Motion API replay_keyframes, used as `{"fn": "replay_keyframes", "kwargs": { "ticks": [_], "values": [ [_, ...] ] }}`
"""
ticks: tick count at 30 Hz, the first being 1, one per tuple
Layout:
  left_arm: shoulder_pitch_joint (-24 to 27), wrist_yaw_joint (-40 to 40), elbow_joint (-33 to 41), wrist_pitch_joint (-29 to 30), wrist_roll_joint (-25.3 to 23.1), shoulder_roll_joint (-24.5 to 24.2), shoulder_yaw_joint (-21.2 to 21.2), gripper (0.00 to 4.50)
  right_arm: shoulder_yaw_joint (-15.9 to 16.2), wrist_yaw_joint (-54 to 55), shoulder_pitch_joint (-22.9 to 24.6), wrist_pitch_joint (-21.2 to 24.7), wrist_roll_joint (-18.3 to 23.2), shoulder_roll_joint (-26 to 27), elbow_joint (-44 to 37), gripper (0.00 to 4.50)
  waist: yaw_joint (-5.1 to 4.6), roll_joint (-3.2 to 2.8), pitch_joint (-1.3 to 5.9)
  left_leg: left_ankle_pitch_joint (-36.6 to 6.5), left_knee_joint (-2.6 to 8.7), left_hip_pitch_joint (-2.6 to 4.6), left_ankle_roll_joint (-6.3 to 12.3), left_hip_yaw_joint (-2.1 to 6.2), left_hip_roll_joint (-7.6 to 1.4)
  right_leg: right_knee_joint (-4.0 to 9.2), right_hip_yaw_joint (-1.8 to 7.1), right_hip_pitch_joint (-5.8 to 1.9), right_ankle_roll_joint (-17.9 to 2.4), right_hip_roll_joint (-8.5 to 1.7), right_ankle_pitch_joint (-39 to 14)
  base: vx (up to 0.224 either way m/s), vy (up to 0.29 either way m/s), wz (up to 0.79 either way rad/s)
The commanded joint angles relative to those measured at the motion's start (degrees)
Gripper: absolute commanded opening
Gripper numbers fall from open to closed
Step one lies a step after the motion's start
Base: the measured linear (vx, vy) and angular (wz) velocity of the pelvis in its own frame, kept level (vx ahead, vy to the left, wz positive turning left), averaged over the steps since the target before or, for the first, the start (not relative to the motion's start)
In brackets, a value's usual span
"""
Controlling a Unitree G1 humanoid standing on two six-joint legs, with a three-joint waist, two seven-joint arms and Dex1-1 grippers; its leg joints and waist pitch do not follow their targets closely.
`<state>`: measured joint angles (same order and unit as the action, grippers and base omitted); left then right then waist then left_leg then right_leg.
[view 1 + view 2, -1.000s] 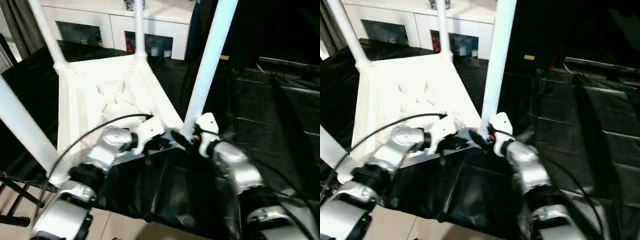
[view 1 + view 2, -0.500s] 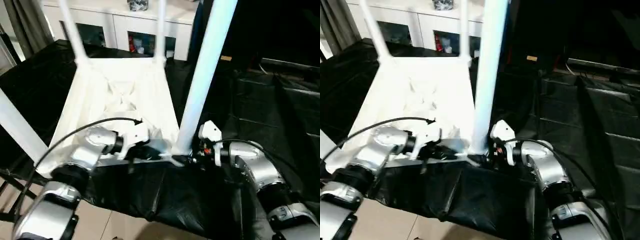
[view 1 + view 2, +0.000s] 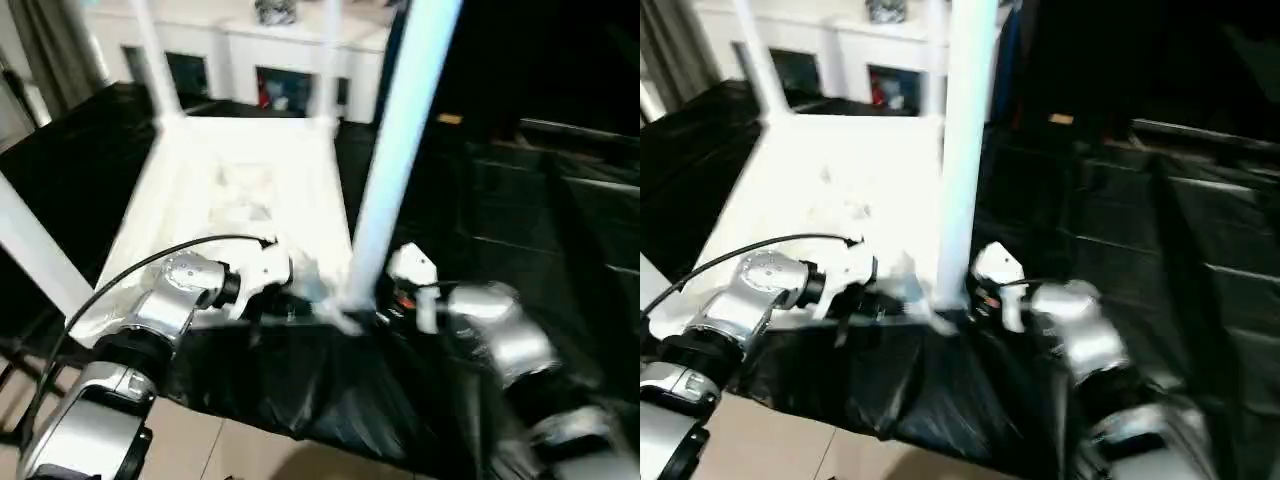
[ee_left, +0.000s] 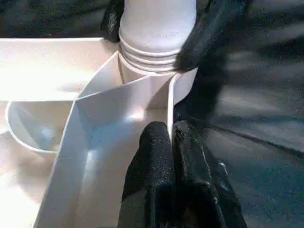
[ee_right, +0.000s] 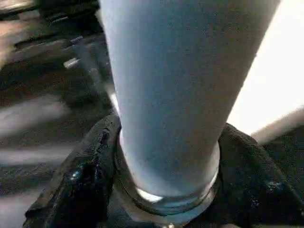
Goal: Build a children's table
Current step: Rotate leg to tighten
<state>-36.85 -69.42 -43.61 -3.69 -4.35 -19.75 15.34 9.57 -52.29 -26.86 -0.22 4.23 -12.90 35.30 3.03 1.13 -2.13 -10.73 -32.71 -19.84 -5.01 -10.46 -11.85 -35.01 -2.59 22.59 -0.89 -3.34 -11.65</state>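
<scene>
— Since a second ago the right gripper (image 5: 166, 199) has swung round the base of the long white tubular leg (image 3: 395, 160); its black fingers (image 5: 78, 175) now cup it either side.

— And the left gripper (image 4: 172, 142)?

— Pinched shut on the raised rim of the upturned white plastic table top (image 3: 240, 190), centre frame. I'd brace there and twist the leg squarely into its corner socket (image 4: 156, 61).

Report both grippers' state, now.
Left gripper: shut on the table top's rim.
Right gripper: fingers around the near leg at its base.
</scene>
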Motion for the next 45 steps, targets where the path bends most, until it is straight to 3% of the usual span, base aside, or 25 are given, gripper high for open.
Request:
{"fn": "replay_keyframes", "kwargs": {
  "ticks": [1, 4, 7, 11, 13, 15, 18, 19, 20, 23, 27, 29, 31, 34, 40, 45],
  "values": [
    [1.46, 6.07, -0.13, 3.73, -2.61, 4.29, 2.00, 0.00, -2.35, 15.76, 0.57, 1.79, -3.16, 3.52, 2.66, 2.70, -0.17, -0.17, 2.10, -16.34, 4.20, 0.12, -0.52, 0.81, -1.53, 5.54, 2.48, -2.07, -9.05, -4.52, -22.77, 0.000, 0.000, 0.00],
    [1.89, 9.18, 0.84, 5.32, -3.32, 6.73, 2.38, 0.00, -3.39, 22.42, 1.05, 2.79, -3.79, 6.23, 2.98, 2.70, -0.85, 0.00, 2.05, -18.28, 4.30, 0.16, -0.71, 1.11, -1.29, 6.12, 2.33, -1.84, -7.04, -4.48, -27.08, 0.000, 0.000, 0.00],
    [1.94, 11.93, 1.12, 6.71, -3.97, 9.39, 3.03, 0.00, -3.49, 27.42, 1.15, 3.27, -4.45, 9.30, 3.29, 2.70, -1.02, -0.17, 2.12, -18.23, 4.14, 0.27, 0.11, 0.90, -1.34, 6.24, 2.65, -1.28, -7.27, -4.38, -25.31, 0.000, 0.000, 0.00],
    [1.54, 14.90, 1.22, 7.91, -4.83, 12.24, 4.44, 0.00, -2.12, 31.37, 0.91, 2.87, -5.89, 12.89, 3.11, 2.70, -0.97, -0.20, 2.19, -17.10, 4.23, 0.08, 0.19, 0.86, -1.26, 5.96, 2.57, -1.57, -7.81, -4.19, -21.84, 0.000, 0.000, 0.00],
    [1.23, 15.17, 1.19, 7.72, -5.28, 12.22, 4.71, 0.00, -2.11, 30.84, 0.62, 1.09, -6.02, 12.42, 2.73, 3.26, -1.01, -0.23, 2.24, -17.19, 4.18, 0.02, 0.33, 0.82, -1.26, 5.90, 2.62, -1.62, -7.95, -4.16, -20.67, 0.000, 0.000, 0.00],
    [1.12, 15.17, 1.19, 7.69, -5.47, 12.07, 4.63, 0.00, -2.53, 30.67, 0.42, 0.56, -5.77, 11.98, 2.74, 3.39, -0.97, -0.34, 2.31, -17.03, 4.16, -0.01, 0.49, 0.80, -1.24, 5.79, 2.66, -1.68, -8.21, -4.16, -19.58, 0.000, 0.000, 0.00],
    [1.35, 12.65, 1.88, 6.49, -5.65, 9.63, 4.74, 0.00, -3.89, 27.56, -0.75, -0.55, -4.55, 8.03, 3.03, 3.73, -0.41, -0.44, 2.76, -15.17, 3.59, 0.63, 1.33, 0.29, -1.40, 5.31, 2.94, -1.50, -10.48, -4.03, -12.61, 0.000, 0.000, 0.00],
    [1.57, 11.16, 2.25, 5.94, -5.67, 8.38, 4.81, 0.00, -3.84, 24.99, -1.24, -1.15, -4.36, 6.17, 3.45, 3.73, -0.25, -0.44, 2.77, -13.45, 3.52, 0.35, 1.87, 0.19, -1.40, 4.88, 2.94, -1.74, -11.63, -3.86, -8.62, 0.000, 0.000, 0.00],
    [1.83, 9.38, 2.47, 4.81, -5.46, 7.26, 4.87, 0.00, -3.61, 21.11, -1.38, -1.27, -3.65, 4.66, 3.43, 3.82, -0.13, -0.42, 3.00, -11.05, 3.39, -0.27, 2.44, 0.24, -1.31, 4.24, 2.81, -2.44, -12.44, -3.90, -4.49, 0.000, 0.000, 0.00],
    [2.23, 6.70, 2.85, 3.61, -5.08, 5.37, 4.88, 0.00, -1.61, 13.15, -0.99, -1.24, -3.10, 1.68, 2.68, 3.92, 0.10, -0.26, 3.18, -7.33, 3.01, -0.41, 4.41, 0.20, -1.24, 3.38, 2.63, -2.98, -13.95, -3.78, 3.76, 0.000, 0.000, 0.00],
    [2.55, 0.79, 3.06, 2.08, -4.48, 2.25, 5.41, 0.00, 0.92, 1.18, 0.02, -0.98, -1.51, -2.17, 0.09, 3.92, 0.20, -0.12, 2.95, -9.12, 3.10, -0.26, 5.06, 0.13, -1.36, 3.73, 2.56, -2.97, -14.22, -4.02, 0.52, 0.000, 0.000, 0.00],
    [2.42, -1.33, 2.80, 0.88, -4.35, 0.95, 5.90, 0.00, 1.42, -3.81, 0.00, -0.02, 0.19, -3.39, -0.95, 3.92, 0.48, -0.21, 2.64, -11.26, 3.35, -0.13, 4.40, 0.11, -1.64, 4.11, 2.44, -2.83, -13.74, -3.90, -4.37, 0.000, 0.000, 0.00],
    [2.19, -3.54, 2.50, -0.64, -4.32, -0.40, 6.47, 0.00, 1.78, -8.11, -0.48, 0.85, 1.61, -4.38, -1.38, 3.58, 0.63, -0.28, 2.66, -12.22, 3.44, 0.02, 3.65, 0.13, -1.85, 4.18, 2.46, -2.67, -13.40, -4.01, -6.41, 0.000, 0.000, 0.00],
    [2.10, -5.10, 2.38, -1.94, -4.41, -1.56, 7.06, 0.00, 2.25, -11.26, -1.15, 1.21, 2.25, -4.95, -1.01, 3.53, 0.67, -0.35, 2.67, -12.71, 3.52, 0.04, 2.82, 0.20, -1.85, 4.22, 2.49, -2.62, -13.14, -4.15, -7.97, 0.000, 0.000, 0.00],
    [1.69, -7.75, 1.81, -2.89, -4.25, -2.76, 7.14, 0.00, 3.13, -14.15, -2.32, 0.90, 2.15, -5.47, 0.06, 2.93, 0.68, -0.08, 2.95, -9.47, 3.23, -0.19, 3.13, 0.13, -1.65, 3.67, 2.44, -2.81, -13.94, -4.08, -3.66, 0.000, 0.000, 0.00],
    [1.44, -8.42, 1.39, -3.21, -3.87, -2.79, 6.97, 0.00, 3.08, -15.89, -1.84, 2.03, 3.00, -5.32, -0.96, 2.76, 0.79, -0.15, 2.95, -9.50, 3.19, -0.13, 3.38, 0.09, -1.67, 3.66, 2.39, -2.81, -14.15, -4.06, -3.40, 0.000, 0.000, 0.00]
  ]
}}
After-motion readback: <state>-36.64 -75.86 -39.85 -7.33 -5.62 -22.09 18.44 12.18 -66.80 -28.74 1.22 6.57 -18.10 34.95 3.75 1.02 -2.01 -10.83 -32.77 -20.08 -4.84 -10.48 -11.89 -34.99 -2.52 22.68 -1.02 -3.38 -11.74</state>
